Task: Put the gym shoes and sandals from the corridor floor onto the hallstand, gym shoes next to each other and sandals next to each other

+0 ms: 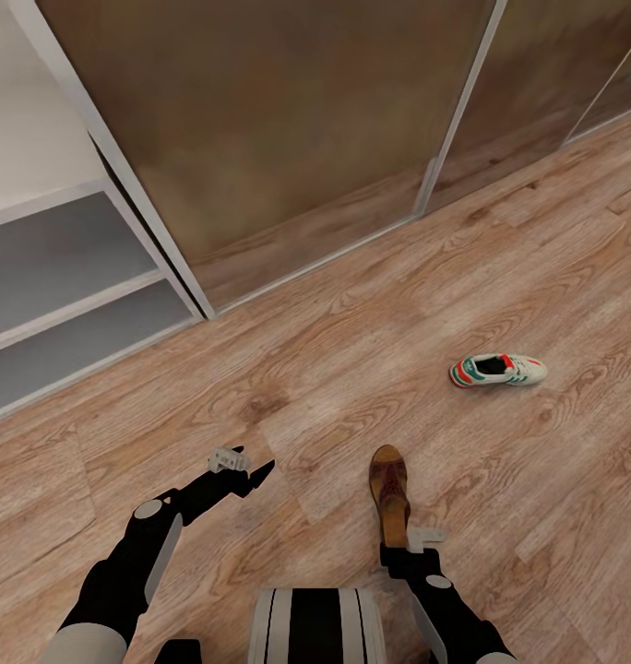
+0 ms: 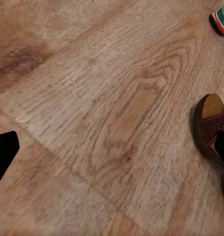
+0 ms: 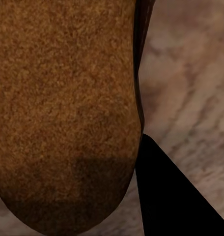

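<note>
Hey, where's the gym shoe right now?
In the head view the gym shoe lies on the corridor floor at the right, apart from and beyond the sandal at the right gripper.

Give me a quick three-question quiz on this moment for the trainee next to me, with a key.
1. True or false: the gym shoe lies on the corridor floor.
2. Which gripper is at the sandal? A) left gripper B) right gripper
3. Fill in: the shelves of the hallstand hold ____ shoes.

Key: 1 true; 2 B; 3 no.
</note>
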Tool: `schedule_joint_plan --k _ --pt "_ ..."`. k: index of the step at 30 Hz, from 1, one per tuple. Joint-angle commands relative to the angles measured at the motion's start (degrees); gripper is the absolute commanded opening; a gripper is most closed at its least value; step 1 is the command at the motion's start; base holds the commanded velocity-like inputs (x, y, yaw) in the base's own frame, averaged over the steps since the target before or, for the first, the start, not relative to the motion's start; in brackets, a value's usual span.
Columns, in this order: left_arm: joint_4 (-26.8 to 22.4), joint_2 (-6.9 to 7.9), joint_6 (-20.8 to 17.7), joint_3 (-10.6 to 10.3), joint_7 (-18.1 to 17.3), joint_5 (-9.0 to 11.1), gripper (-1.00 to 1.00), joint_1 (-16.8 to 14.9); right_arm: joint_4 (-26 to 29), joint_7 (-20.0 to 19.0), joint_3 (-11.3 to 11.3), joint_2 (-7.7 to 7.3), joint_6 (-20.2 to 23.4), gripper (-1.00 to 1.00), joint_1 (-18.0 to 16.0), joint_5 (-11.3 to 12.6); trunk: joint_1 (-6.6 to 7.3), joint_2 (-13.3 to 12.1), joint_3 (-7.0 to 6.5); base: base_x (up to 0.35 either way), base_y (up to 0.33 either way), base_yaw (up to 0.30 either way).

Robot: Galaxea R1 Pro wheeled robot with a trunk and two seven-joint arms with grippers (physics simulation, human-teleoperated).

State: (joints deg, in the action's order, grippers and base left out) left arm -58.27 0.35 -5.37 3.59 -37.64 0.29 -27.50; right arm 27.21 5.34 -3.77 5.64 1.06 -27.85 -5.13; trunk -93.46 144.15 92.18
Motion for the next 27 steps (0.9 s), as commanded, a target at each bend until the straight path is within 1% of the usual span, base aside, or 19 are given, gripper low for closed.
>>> schedule_joint_plan --k 1,7,12,19,22,27 --pt "-0.15 0.00 -0.57 0.13 -0.36 0.05 1.00 -0.01 0.04 0.02 -0.36 0.07 0.09 -1.00 -0.01 -0.33 0.01 0.01 0.03 0.000 0.000 0.000" --pt "-1.33 0.14 -0.60 0.15 -0.34 0.19 1.00 -0.01 0.04 0.00 -0.36 0.07 0.09 -1.00 -0.01 -0.33 0.01 0.01 0.03 0.000 0.000 0.000" --pt "-2.22 -0.02 -0.60 0.24 -0.33 -0.06 1.00 -0.01 0.04 0.00 -0.36 0.01 0.09 -1.00 -0.01 -0.38 0.14 -0.06 -1.08 0.000 0.000 0.000" --pt "-2.42 0.18 -0.60 0.27 -0.33 -0.06 1.00 -0.01 -0.03 -0.05 -0.31 -0.08 -0.16 -1.00 -0.01 -0.40 0.32 -0.15 -2.63 0.000 0.000 0.000" --pt "-2.44 0.23 -0.60 0.28 -0.33 -0.14 1.00 0.02 -0.09 -0.06 -0.28 -0.09 -1.01 -1.00 -0.01 -0.41 0.40 -0.19 -3.29 0.000 0.000 0.000" --pt "-2.37 0.52 -0.60 0.44 -0.31 -0.47 1.00 0.10 -0.35 -0.22 -0.13 -0.10 -5.19 -1.00 0.06 -0.56 0.52 -0.26 -4.40 0.000 0.000 0.000"
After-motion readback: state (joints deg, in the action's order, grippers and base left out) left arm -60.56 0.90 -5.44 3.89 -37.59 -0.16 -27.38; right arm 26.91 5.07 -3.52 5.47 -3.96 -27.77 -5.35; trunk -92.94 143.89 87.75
